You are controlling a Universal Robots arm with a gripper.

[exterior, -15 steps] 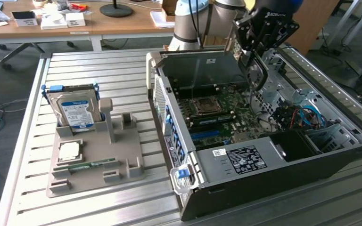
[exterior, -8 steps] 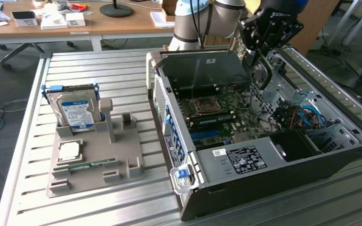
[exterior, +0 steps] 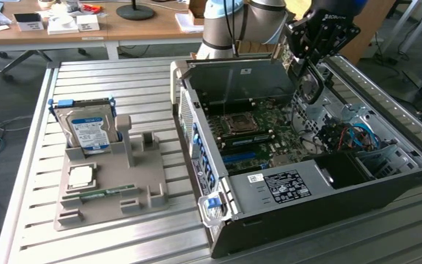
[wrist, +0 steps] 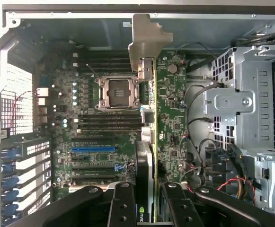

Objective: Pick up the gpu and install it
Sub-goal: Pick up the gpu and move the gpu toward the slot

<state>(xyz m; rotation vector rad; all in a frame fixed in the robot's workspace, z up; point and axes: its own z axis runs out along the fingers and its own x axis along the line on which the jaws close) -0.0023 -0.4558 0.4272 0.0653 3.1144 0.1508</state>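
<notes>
My gripper (exterior: 315,50) hangs over the far side of the open computer case (exterior: 387,190) and is shut on the gpu (exterior: 310,82). In the wrist view the gpu (wrist: 146,161) runs edge-on between my two black fingers (wrist: 122,205), fan face toward one of them. Its silver end bracket (wrist: 146,38) points away from the camera. The card hangs above the green motherboard (wrist: 172,109), and it is apart from the blue and black expansion slots (wrist: 92,149).
A grey holder (exterior: 108,212) on the slatted table holds a hard drive (exterior: 86,129), a processor (exterior: 79,176) and a memory stick (exterior: 101,193). Inside the case are the processor socket (wrist: 117,92), a metal drive cage (wrist: 243,101) and loose cables (wrist: 208,163).
</notes>
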